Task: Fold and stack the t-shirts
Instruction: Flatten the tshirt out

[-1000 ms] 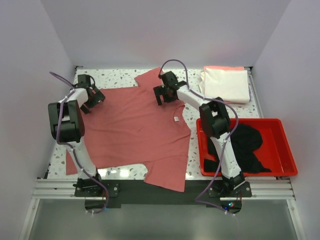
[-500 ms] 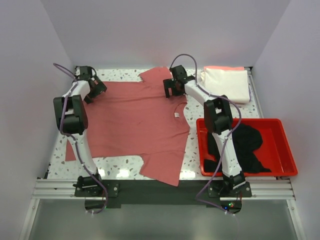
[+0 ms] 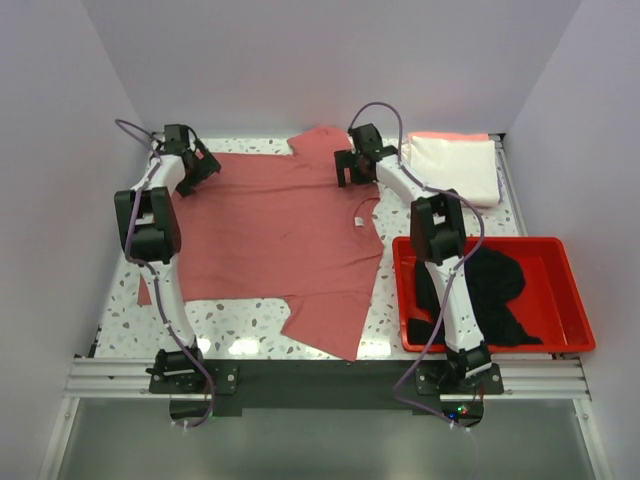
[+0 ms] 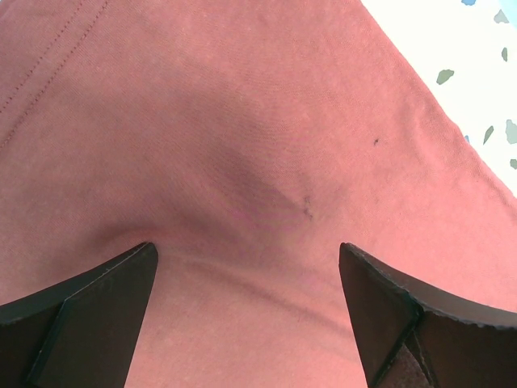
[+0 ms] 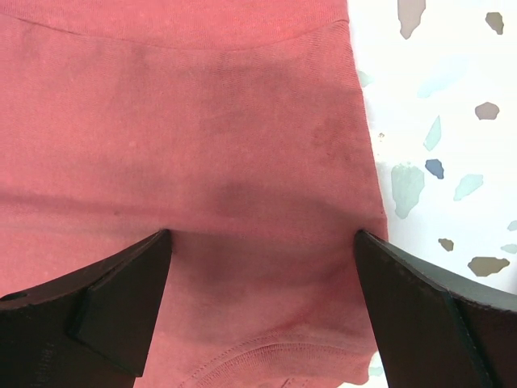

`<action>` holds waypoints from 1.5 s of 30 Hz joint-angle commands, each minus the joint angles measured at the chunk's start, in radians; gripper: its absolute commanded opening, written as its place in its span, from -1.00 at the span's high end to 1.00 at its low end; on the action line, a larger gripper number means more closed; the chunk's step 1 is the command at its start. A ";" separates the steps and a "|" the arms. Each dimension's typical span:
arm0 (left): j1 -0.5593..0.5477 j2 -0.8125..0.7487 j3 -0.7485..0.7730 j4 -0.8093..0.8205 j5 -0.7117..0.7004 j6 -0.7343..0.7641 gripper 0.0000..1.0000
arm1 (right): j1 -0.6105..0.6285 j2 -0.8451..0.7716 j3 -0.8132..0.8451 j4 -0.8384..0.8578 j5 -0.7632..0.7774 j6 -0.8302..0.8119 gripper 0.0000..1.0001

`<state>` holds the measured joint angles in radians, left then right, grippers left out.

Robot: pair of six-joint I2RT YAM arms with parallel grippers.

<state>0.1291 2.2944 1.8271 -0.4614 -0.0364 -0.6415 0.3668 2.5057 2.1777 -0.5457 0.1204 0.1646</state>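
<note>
A dusty rose-red t-shirt (image 3: 270, 235) lies spread flat over the middle of the table. My left gripper (image 3: 193, 170) is open at the shirt's far left edge. In the left wrist view, the left gripper (image 4: 246, 250) has its tips wide apart on the red cloth (image 4: 242, 121). My right gripper (image 3: 352, 172) is open near the shirt's collar at the far right. The right wrist view shows that gripper (image 5: 262, 234) straddling cloth (image 5: 202, 105) beside a hem. A folded cream-white t-shirt (image 3: 455, 168) rests on a peach-pink one (image 3: 440, 136). A black t-shirt (image 3: 492, 288) lies crumpled in the tray.
A red plastic tray (image 3: 575, 325) stands at the near right and holds the black shirt. Grey walls close in the table on three sides. Speckled tabletop (image 3: 245, 320) shows along the near edge and beside the shirt's right side (image 5: 436, 121).
Both arms have reached toward the far wall. The rose-red shirt has slid away from the near edge with them and lies flatter.
</note>
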 commanded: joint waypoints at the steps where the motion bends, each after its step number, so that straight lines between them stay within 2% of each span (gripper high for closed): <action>1: -0.006 0.008 0.009 -0.066 0.040 0.013 -1.00 | -0.014 -0.004 0.022 -0.034 -0.043 -0.016 -0.98; 4: -0.006 -0.061 0.014 -0.111 -0.006 0.014 -1.00 | -0.012 -0.065 0.048 -0.034 -0.079 -0.028 -0.98; 7: -0.006 -0.186 -0.050 -0.137 -0.040 0.003 -1.00 | -0.003 -0.167 0.038 -0.025 -0.090 -0.031 -0.98; 10: -0.005 -0.372 -0.217 -0.132 -0.101 -0.021 -1.00 | 0.017 -0.319 -0.071 0.016 -0.079 -0.046 -0.98; 12: -0.003 -0.537 -0.391 -0.138 -0.150 -0.062 -1.00 | 0.030 -0.418 -0.237 0.073 -0.068 -0.045 -0.97; 13: -0.002 -0.596 -0.517 -0.146 -0.205 -0.079 -1.00 | 0.032 -0.523 -0.307 0.102 -0.058 -0.033 -0.98; 14: 0.001 -0.654 -0.582 -0.149 -0.227 -0.119 -1.00 | 0.032 -0.572 -0.455 0.134 -0.064 -0.004 -0.98; 15: 0.019 -0.767 -0.645 -0.151 -0.243 -0.139 -1.00 | 0.035 -0.618 -0.525 0.201 -0.080 0.010 -0.98; 16: 0.032 -0.824 -0.766 -0.157 -0.262 -0.158 -1.00 | 0.040 -0.671 -0.585 0.225 -0.085 0.024 -0.98; 17: 0.049 -0.879 -0.823 -0.163 -0.267 -0.190 -1.00 | 0.044 -0.745 -0.683 0.243 -0.085 0.048 -0.98; 18: 0.097 -0.988 -0.880 -0.166 -0.266 -0.202 -1.00 | 0.058 -0.784 -0.723 0.259 -0.087 0.056 -0.98; 21: 0.193 -1.171 -1.078 -0.177 -0.283 -0.236 -1.00 | 0.098 -0.884 -0.834 0.242 -0.062 0.076 -0.98; 23: 0.216 -1.258 -1.166 -0.174 -0.298 -0.274 -1.00 | 0.132 -0.938 -0.898 0.239 -0.045 0.085 -0.98; 26: 0.237 -1.291 -1.215 -0.139 -0.301 -0.287 -1.00 | 0.155 -0.970 -0.934 0.219 -0.041 0.089 -0.98; 35: 0.359 -1.136 -1.235 -0.112 -0.287 -0.294 -0.89 | 0.172 -1.067 -1.010 0.144 -0.035 0.062 -0.98; 39: 0.425 -1.127 -1.253 -0.051 -0.258 -0.279 -0.71 | 0.173 -1.081 -1.021 0.136 -0.069 0.067 -0.98; 42: 0.441 -1.127 -1.246 -0.028 -0.281 -0.285 -0.68 | 0.172 -1.087 -1.026 0.141 -0.099 0.067 -0.98; 45: 0.484 -1.087 -1.235 -0.003 -0.246 -0.268 -0.60 | 0.173 -1.084 -1.018 0.125 -0.071 0.061 -0.98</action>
<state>0.5770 1.1790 0.5751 -0.5362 -0.2901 -0.9066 0.5419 1.4483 1.1580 -0.4065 0.0494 0.2314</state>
